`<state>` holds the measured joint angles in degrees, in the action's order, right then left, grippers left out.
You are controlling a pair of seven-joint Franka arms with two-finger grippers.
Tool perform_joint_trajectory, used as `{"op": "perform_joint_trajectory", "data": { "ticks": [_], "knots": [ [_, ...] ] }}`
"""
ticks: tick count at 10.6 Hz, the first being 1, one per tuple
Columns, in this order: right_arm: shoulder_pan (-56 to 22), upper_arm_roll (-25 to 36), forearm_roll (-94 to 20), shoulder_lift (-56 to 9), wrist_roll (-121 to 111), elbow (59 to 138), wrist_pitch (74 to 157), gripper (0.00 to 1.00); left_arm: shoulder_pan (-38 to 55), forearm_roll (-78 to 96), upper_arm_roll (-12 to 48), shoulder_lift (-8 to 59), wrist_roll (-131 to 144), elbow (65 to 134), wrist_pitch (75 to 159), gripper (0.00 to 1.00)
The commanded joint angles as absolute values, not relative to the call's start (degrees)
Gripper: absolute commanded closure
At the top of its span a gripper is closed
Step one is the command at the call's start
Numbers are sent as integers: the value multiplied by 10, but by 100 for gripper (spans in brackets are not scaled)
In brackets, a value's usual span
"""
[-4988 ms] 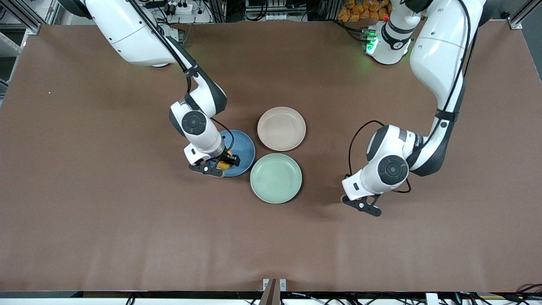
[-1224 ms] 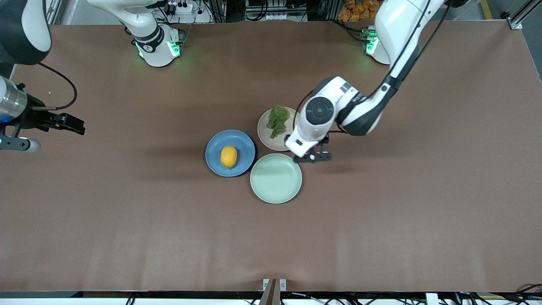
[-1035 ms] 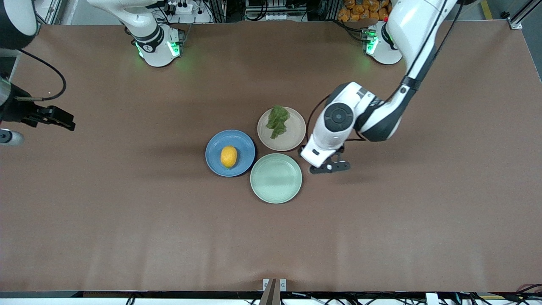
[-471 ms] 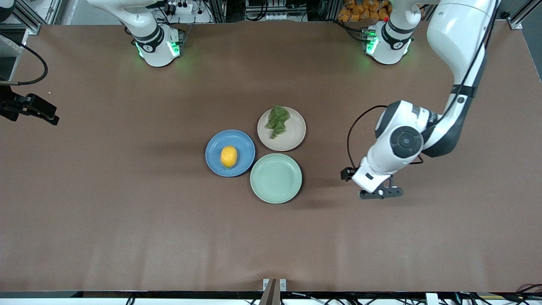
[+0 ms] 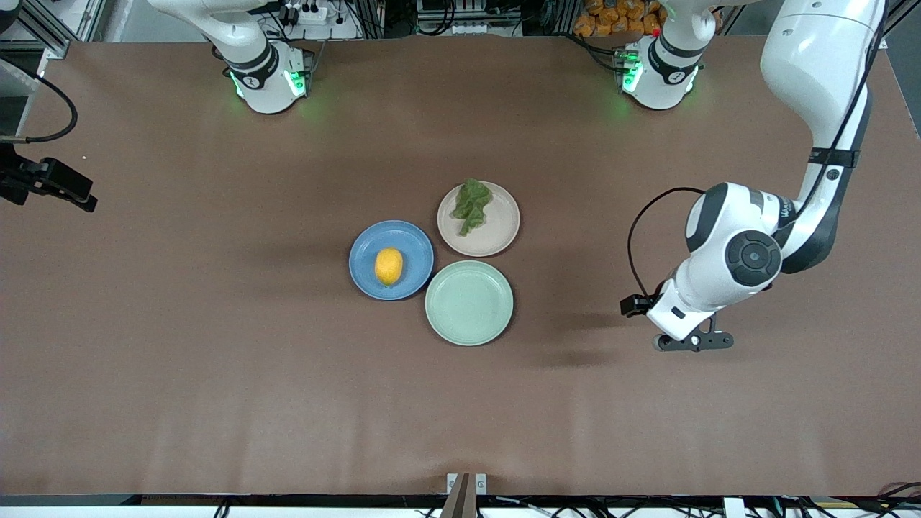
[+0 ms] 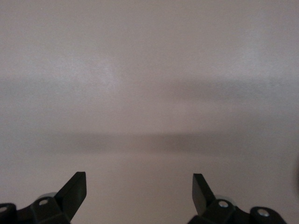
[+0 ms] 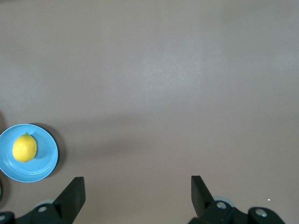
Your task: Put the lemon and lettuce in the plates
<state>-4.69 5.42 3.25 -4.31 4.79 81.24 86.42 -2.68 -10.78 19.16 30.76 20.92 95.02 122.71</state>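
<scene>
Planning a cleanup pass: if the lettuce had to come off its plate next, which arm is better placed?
Left, probably. The left hand hangs open over bare table toward the left arm's end, closer to the lettuce on the beige plate. The right hand, also open, sits at the table's edge.

right end effector (image 5: 50,188) cut by front view's edge, left end effector (image 5: 637,305) mostly hidden under its wrist

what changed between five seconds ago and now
The right claw let go of the lemon on the blue plate and pulled away to the right arm's end of the table. The left claw set the lettuce on the beige-pink plate, then withdrew open over bare table toward the left arm's end. The three plates, including the mint-green plate, stayed put.
</scene>
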Motion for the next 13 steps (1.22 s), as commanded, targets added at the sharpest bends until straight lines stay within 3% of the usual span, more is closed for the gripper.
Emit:
{"op": "perform_joint_trajectory", "data": {
  "ticks": [1,4,7,13],
  "knots": [
    [-47,57,22,-40,44,811,861,0,-27,-121,180,296,184,968,1198,0],
    [-48,55,9,-43,50,812,849,0,10,-110,100,223,109,1053,1184,0],
    [-48,56,-11,-43,56,811,837,0,19,-29,72,148,81,1102,1184,0],
    [-47,58,-4,-45,58,812,831,0,22,25,65,51,76,1053,1179,0]
  ]
}}
